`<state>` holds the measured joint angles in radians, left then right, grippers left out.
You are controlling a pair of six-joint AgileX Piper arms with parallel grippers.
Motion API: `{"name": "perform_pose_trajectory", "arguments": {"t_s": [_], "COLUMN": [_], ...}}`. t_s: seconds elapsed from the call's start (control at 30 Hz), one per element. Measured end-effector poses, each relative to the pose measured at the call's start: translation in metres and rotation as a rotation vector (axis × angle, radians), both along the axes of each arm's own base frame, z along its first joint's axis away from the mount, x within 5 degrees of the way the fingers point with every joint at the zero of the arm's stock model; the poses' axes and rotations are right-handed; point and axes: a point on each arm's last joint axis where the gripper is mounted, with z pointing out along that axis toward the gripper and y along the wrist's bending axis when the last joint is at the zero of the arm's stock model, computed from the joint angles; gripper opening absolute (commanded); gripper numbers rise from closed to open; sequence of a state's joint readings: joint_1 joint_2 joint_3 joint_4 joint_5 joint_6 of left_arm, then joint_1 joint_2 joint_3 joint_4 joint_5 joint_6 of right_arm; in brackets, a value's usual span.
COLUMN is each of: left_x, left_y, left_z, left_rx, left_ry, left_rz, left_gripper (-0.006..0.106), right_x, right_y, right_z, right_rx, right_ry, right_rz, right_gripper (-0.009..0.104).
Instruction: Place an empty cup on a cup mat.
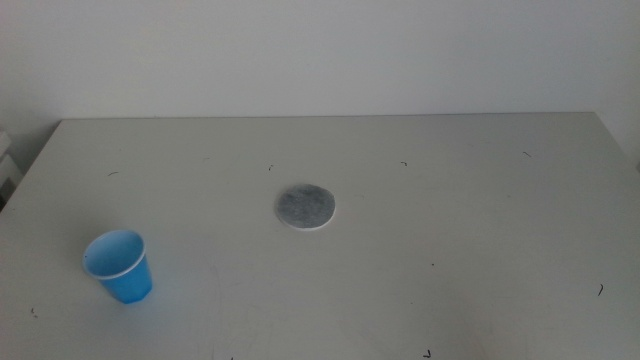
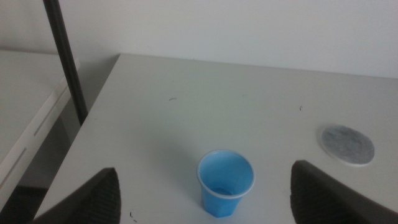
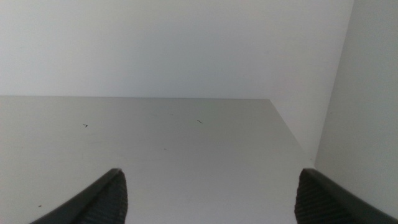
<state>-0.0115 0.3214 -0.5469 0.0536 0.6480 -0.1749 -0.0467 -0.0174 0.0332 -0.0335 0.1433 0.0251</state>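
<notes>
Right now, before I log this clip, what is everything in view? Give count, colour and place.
cup: one, bright blue, upright near the table's front left corner, apart from the mat.
cup mat: one, mottled grey with white edge, flat near the table's middle.
table: one, pale grey, with small dark marks.
pole: one, dark, beside the table, seen from the left wrist.
left gripper: one, dark jaws open, facing the cup.
right gripper: one, dark jaws open, over bare table.
</notes>
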Motion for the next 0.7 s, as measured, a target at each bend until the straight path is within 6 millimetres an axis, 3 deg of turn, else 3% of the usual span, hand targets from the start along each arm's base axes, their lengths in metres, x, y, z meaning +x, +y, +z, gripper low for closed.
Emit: {"name": "perform_pose_trajectory", "arguments": {"t_s": [0.43,0.7], "left_x": [0.043,0.078], "left_y": [0.000,0.000], "left_z": [0.066,0.093], "left_rx": [-0.004,0.035], "left_ry": [0.298,0.454], "left_rz": [0.007,-0.013], "left_gripper": [0.105,0.105], "right_x": [0.000,0.000], "right_y": [0.000,0.000], "right_z": [0.000,0.000], "right_rx": [0.000,0.000], "right_ry": [0.000,0.000], "right_rz": [0.000,0.000], "right_gripper": [0.094,0.094]}}
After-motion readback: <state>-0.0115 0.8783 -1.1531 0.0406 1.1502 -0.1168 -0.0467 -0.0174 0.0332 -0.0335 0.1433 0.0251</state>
